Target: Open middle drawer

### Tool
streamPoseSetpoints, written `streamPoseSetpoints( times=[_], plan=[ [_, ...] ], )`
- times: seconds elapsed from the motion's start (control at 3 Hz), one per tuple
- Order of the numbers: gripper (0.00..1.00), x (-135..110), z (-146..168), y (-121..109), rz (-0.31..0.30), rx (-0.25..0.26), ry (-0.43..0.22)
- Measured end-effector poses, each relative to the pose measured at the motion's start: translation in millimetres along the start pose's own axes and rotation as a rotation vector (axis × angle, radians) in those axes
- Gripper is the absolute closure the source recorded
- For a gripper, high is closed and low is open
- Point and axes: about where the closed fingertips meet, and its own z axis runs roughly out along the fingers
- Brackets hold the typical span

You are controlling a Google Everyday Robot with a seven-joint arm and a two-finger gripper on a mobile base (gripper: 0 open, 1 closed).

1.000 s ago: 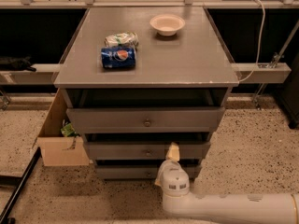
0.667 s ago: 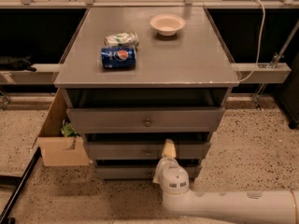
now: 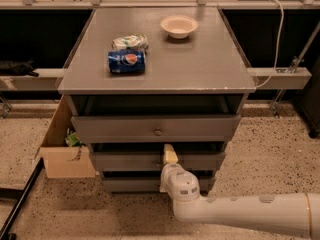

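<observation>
The grey wooden bench is square and flat-topped. Its middle drawer, a flat grey front, sits second below the benchtop. My smooth, cream, rounded gripper is at that front's centre; it is open.

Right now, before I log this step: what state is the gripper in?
Gripper: at the centre of the middle drawer front, where its knob would be; open.
</observation>
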Motion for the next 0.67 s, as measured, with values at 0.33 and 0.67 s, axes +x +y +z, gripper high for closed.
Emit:
streamPoseSetpoints(
  times=[0.33,0.67],
  plan=[
    [0.00,0.0,0.0,0.0,0.000,0.000,0.000],
    [0.00,1.2,-5.7,4.1,-0.027,0.024,0.022]
  ],
)
